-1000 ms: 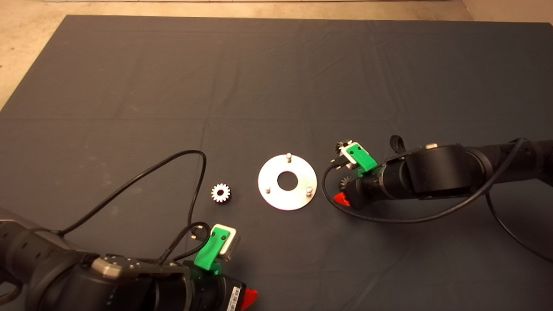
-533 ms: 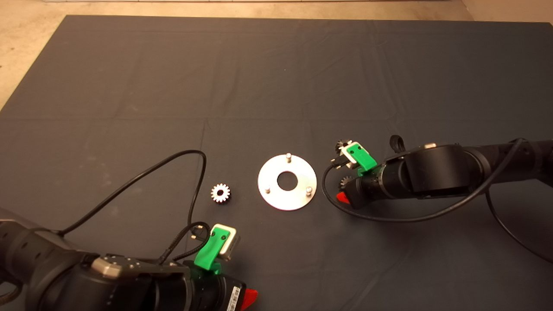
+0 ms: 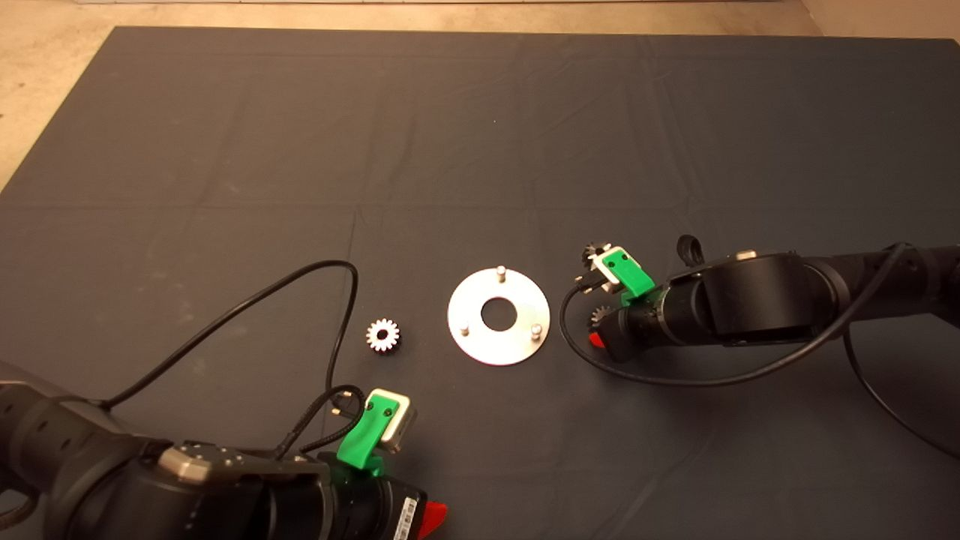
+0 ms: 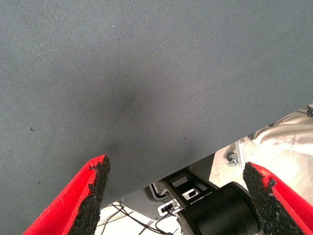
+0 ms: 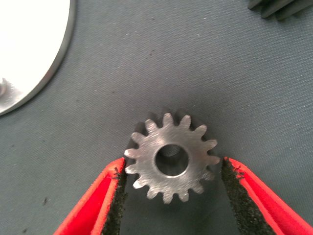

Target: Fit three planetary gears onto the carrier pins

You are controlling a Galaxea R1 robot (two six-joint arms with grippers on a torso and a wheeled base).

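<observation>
While low over the mat (image 3: pixel 225 150) just right of the disc (image 3: pixel 499 316), right gripper (image 5: pixel 172 191) open around a gear (image 5: pixel 171 157) lying flat, pads (image 5: pixel 117 196) close beside its teeth, contact unclear. Second gear (image 3: pixel 594 252) just beyond, mostly hidden by the wrist. Three pins (image 3: pixel 500 273) upright on the disc, all bare. Third gear (image 3: pixel 383 335) left of the disc. Left gripper (image 4: pixel 176 196) parked at lower left, spread wide, holding nothing.

A flat shiny metal disc (image 3: pixel 499 316) with three upright silver pins lies mid-mat. One small silvery toothed gear (image 3: pixel 382 335) sits just left of it. The right arm's green gripper (image 3: pixel 596 339) is low beside the disc's right, two gears half hidden there; the left gripper (image 3: pixel 431 519) waits at the lower edge.
</observation>
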